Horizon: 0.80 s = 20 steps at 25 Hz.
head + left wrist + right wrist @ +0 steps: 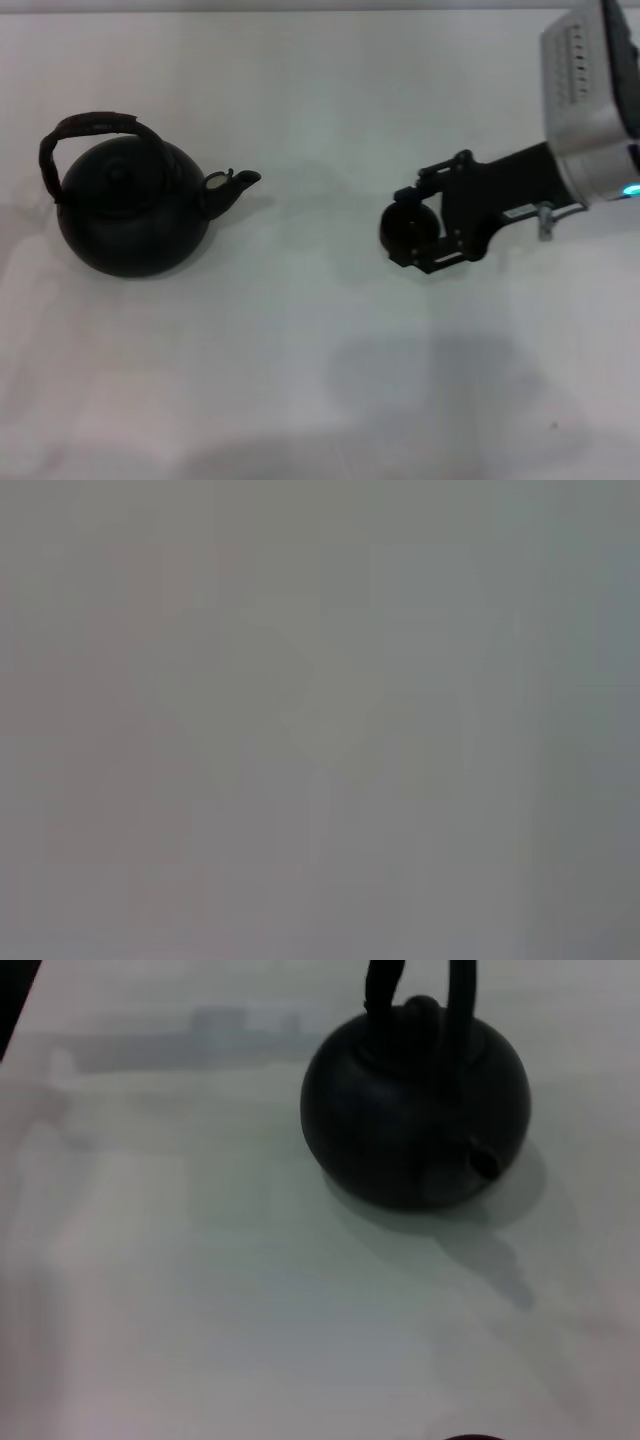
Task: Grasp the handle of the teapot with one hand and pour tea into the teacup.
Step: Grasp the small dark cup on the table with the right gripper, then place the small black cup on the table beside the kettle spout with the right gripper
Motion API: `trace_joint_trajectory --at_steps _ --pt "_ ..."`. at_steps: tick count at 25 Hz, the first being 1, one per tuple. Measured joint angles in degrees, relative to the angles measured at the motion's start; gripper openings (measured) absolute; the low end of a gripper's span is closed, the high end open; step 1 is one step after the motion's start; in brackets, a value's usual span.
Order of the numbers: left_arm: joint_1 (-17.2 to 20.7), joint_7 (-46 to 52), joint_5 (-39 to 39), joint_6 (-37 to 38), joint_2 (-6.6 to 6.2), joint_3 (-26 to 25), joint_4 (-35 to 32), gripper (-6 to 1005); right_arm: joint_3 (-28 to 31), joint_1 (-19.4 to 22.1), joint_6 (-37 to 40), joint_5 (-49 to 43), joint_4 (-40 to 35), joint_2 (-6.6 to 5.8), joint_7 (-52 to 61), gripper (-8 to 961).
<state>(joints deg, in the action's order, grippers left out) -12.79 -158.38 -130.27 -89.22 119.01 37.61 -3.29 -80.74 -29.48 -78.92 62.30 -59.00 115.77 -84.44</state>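
The black teapot (130,215) stands on the white table at the left, its spout (236,184) pointing right. Its dark wrapped handle (90,122) arches over the knobbed lid. The right wrist view shows the teapot (400,1130) from the spout side, with the handle (460,1000) rising out of frame. Right of centre, the small dark teacup (408,232) sits between the fingers of my right gripper (400,228), which is shut on it. My left gripper is out of view; the left wrist view shows only flat grey.
The white table (300,380) stretches between teapot and teacup with nothing on it. My right arm (590,110) comes in from the upper right corner. A dark strip marks the table's edge (15,1000) in the right wrist view.
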Motion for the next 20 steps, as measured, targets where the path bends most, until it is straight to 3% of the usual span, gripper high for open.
trace_joint_trajectory --at_steps 11,20 --pt "-0.51 0.00 0.02 -0.08 -0.17 0.00 -0.10 798 -13.60 -4.08 13.18 1.32 0.56 0.14 6.66 762" --pt "-0.37 0.00 0.02 -0.15 -0.18 0.00 -0.16 797 -16.97 -4.51 18.34 3.35 4.00 0.17 7.34 773"
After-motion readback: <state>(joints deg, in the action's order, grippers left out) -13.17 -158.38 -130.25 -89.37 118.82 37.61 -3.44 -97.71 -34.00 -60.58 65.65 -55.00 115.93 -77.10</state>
